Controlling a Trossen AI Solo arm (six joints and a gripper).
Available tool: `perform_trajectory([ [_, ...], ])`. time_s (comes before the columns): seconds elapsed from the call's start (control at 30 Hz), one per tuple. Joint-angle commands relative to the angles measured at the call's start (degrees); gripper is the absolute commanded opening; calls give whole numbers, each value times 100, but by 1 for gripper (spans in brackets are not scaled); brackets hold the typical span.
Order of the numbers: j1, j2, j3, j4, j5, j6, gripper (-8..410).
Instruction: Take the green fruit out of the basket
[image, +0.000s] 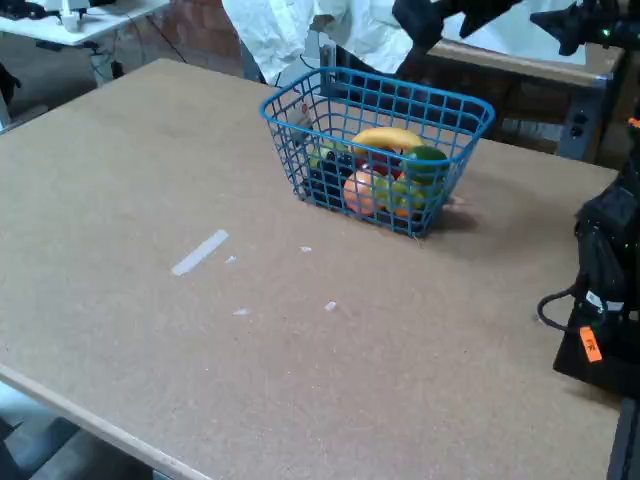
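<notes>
the fixed view shows a broad brown table (200, 330) with a matte, fibreboard-like top filling most of the scene. on its far side, right of centre, stands the blue wire-mesh rectangular basket (300, 105) with a thicker blue rim, wider at the top than at the base. inside it lies a heap of fruit: a curved yellow banana (385, 137) across the top, a round peach-orange fruit (359, 192) pressed against the near mesh wall, and the small smooth dark-green round fruit (428, 160) at the right end of the basket, just beside the banana's tip and close under the rim. other pieces lower in the heap are too blurred to tell apart. at the right edge of the table sits the black base of the robot arm (605, 290) with a cable and an orange tag. dark arm parts cross the top of the picture above the basket, but the claw cannot be made out, so whether it is spread or closed cannot be told. a pale strip of tape (200, 252) and a few small white flecks lie on the bare table left of centre.
</notes>
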Motion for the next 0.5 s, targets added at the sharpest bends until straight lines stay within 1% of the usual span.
perform_trajectory([
  [0.0,-11,334,2,-48,-70,20,392],
  [0.27,-11,966,2,-11,-107,-343,392],
  [0.47,-42,1121,2,-94,-133,-713,392],
])
